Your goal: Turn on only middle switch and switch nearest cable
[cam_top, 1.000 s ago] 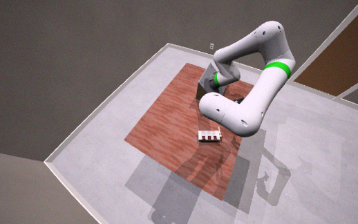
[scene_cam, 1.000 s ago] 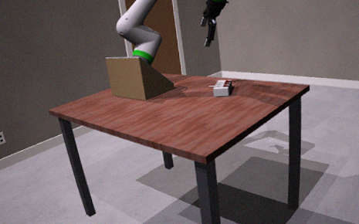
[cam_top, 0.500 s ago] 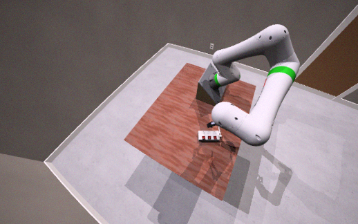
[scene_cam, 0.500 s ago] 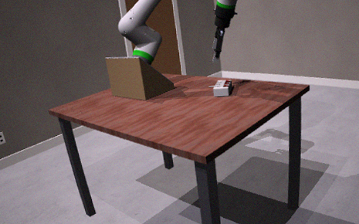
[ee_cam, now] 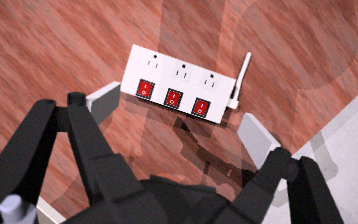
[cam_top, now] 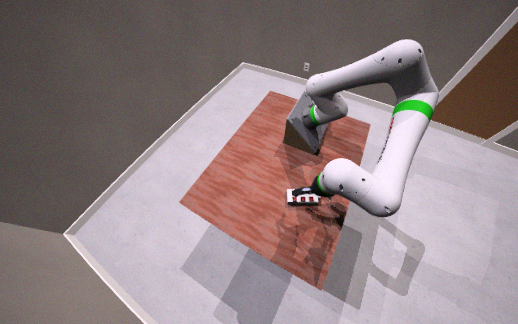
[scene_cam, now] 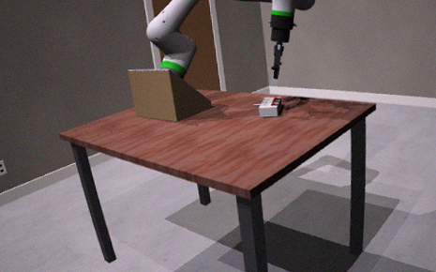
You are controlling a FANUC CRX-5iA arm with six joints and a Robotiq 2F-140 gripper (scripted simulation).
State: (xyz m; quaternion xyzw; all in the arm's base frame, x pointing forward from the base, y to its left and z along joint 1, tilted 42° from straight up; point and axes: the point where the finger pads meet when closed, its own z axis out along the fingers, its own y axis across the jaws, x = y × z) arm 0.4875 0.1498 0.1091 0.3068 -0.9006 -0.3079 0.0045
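Note:
A white power strip [ee_cam: 178,83] lies face up on the wooden table, with three red rocker switches in a row and a short white cable stub [ee_cam: 241,80] at its right end in the wrist view. I cannot tell which switches are on. It also shows in the top view [cam_top: 303,197] and in the exterior view [scene_cam: 270,106]. My gripper [ee_cam: 181,109] is open and empty, hanging well above the strip, fingers pointing down [scene_cam: 276,69]. Its two grey fingertip pads stand left and right of the strip's near side in the wrist view.
A tan wedge-shaped block [scene_cam: 165,100] holding the arm's base stands at the back of the table. The table's edge [ee_cam: 325,130] is close to the strip's cable end, with grey floor beyond.

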